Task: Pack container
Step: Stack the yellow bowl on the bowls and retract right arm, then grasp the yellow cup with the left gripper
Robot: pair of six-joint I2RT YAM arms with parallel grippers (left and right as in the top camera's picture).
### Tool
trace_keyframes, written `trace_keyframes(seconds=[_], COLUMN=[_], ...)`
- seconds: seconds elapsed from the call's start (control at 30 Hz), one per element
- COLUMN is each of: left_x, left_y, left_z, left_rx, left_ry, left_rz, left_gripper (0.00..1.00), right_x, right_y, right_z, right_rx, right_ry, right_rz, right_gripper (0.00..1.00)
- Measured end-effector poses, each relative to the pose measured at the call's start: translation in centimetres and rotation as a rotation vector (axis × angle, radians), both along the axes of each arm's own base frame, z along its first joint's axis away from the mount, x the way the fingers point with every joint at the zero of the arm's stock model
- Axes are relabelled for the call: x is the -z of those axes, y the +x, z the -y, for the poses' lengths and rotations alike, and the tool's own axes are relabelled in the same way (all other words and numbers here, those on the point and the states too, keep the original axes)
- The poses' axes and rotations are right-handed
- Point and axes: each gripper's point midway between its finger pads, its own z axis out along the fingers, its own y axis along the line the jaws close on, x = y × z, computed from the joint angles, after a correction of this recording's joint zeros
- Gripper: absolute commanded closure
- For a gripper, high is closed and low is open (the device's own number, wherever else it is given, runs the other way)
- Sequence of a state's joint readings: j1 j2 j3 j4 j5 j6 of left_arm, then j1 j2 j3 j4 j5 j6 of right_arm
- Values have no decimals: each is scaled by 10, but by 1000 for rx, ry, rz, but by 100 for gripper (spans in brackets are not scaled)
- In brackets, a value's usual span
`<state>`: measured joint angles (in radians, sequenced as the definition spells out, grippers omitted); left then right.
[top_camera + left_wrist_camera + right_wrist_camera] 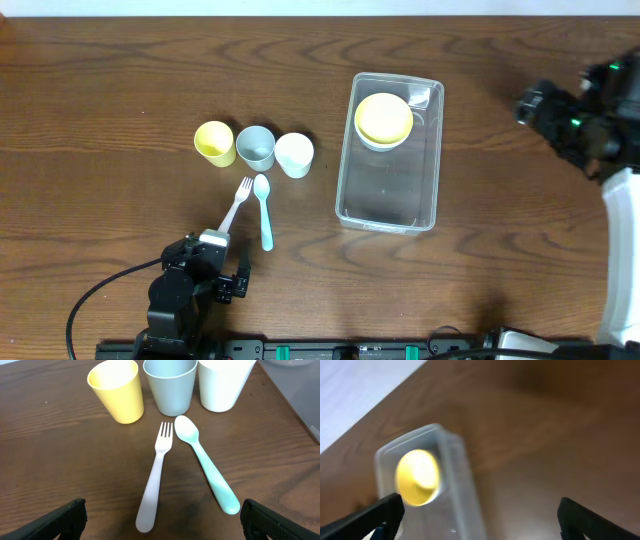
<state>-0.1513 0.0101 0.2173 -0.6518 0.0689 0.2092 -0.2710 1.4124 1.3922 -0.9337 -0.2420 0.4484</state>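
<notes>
The clear container (390, 195) is lying on the counter (120, 80) right of centre. A yellow bowl (384, 118) is sitting in its far end, apparently nested on a paler one, and the near half of its floor is showing bare.

Well to its left, a yellow cup (214, 142), a grey-blue cup (256, 147) and a white cup (294, 155) are standing upright in a close row. Just in front of them a pale fork (155, 480) and a mint spoon (207, 472) are lying side by side, heads near each other and handles spreading apart.

The left gripper (162, 519) is hovering low over the cutlery with its fingers spread wide, the fork handle's end lying between them. The right gripper (480, 512) is hanging high above the counter beyond the container, also wide and holding nothing.

Packing looks partly done, and the step in hand seems to be picking up the fork. That calls for lowering the left gripper to the thin, flat handle, closing squarely across it without nudging the spoon beside it, then carrying it over to the container's free half.
</notes>
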Motion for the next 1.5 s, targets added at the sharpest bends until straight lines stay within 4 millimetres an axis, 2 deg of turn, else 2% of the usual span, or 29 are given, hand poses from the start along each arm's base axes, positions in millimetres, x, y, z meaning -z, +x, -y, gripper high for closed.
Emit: trace_keyframes(seconds=[0.17, 0.33, 0.47, 0.57, 0.63, 0.77, 0.87, 1.0, 1.13, 1.27, 1.33, 1.5], left_x=[-4, -5, -14, -18, -31, -86, -124, -146, -142, -117, -100, -53], left_y=[3, 1, 0, -1, 0, 11, 32, 69, 118, 163, 172, 180], left_z=[0, 10, 29, 32, 30, 23, 20, 20, 9, -1, -8, -44], left_rx=[0, 50, 134, 119, 94, 28, -15, -61, -138, -208, -250, -436], left_ry=[-3, -32, -109, -176, -198, -204, -190, -161, -153, -205, -211, -258], left_rz=[21, 18, 42, 22, 15, 10, -60, -225, -393, -516, -564, -695], left_gripper=[2, 2, 2, 2, 2, 2, 2, 2, 2, 2, 2, 2], right_x=[9, 9, 9, 9, 9, 10, 10, 11, 10, 11, 11, 11], right_y=[-15, -16, -16, -16, -16, -17, -17, -17, -17, -17, -17, -17], right_z=[28, 32, 32, 32, 32, 32, 32, 32, 32, 32, 32, 32], right_rx=[87, 101, 101, 100, 100, 100, 100, 101, 104, 103, 103, 103], right_ry=[11, 10, 10, 10, 10, 11, 12, 13, 13, 14, 14, 14], right_rz=[-55, -57, -57, -57, -57, -60, -61, -62, -61, -62, -62, -62], right_gripper=[1, 1, 1, 1, 1, 1, 1, 1, 1, 1, 1, 1])
